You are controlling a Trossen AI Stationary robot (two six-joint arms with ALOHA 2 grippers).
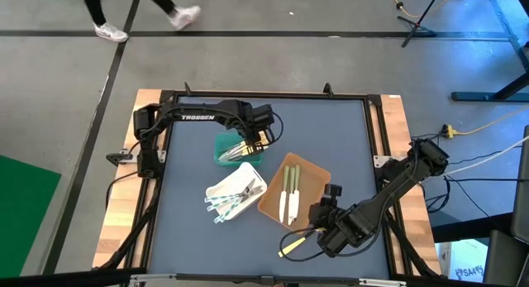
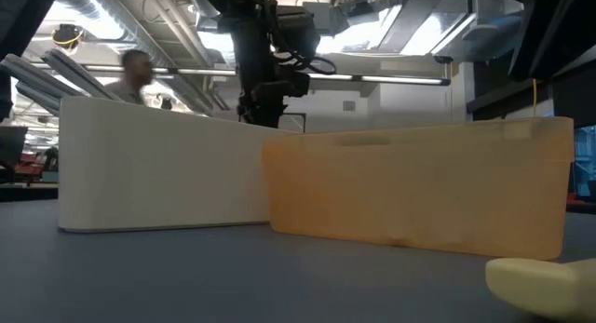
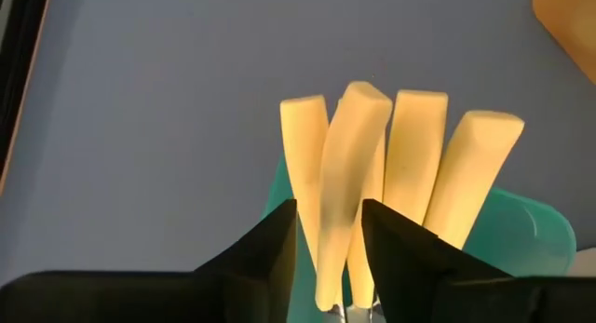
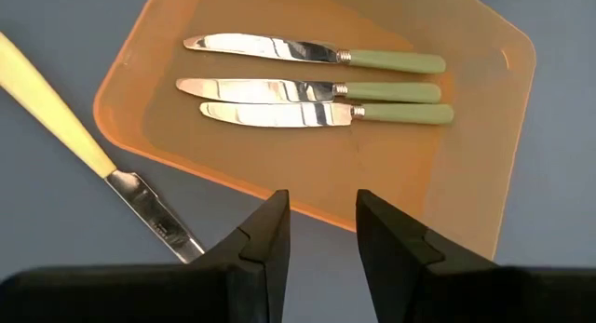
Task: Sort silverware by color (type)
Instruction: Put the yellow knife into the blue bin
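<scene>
A green tray [image 1: 225, 146] holds several cream-yellow utensil handles [image 3: 414, 146], which lean up over its rim. My left gripper [image 1: 248, 146] hangs over this tray, pointing steeply down and open. One cream handle [image 3: 340, 174] stands between its fingers [image 3: 275, 258], with a gap on one side. A brown tray [image 4: 307, 165] holds three green-handled knives [image 4: 317, 86]. My right gripper [image 4: 321, 235] is open over the table beside the brown tray's near edge, with nothing between its fingers. A cream-handled knife [image 4: 65, 109] lies flat on the table next to it. My left gripper has the cream handle [image 3: 337, 267] standing between its fingers, which come at it from above and lie along it. I cannot tell whether either finger touches it. The handle leans among the others in the green tray.
A white tray [image 1: 235, 190] with blue-and-white-handled utensils sits between the green tray and the brown tray [image 1: 307, 173]. In the low view the white tray [image 2: 158, 165] and the brown tray [image 2: 419, 188] stand close in front. A person walks on the floor beyond the table's far edge.
</scene>
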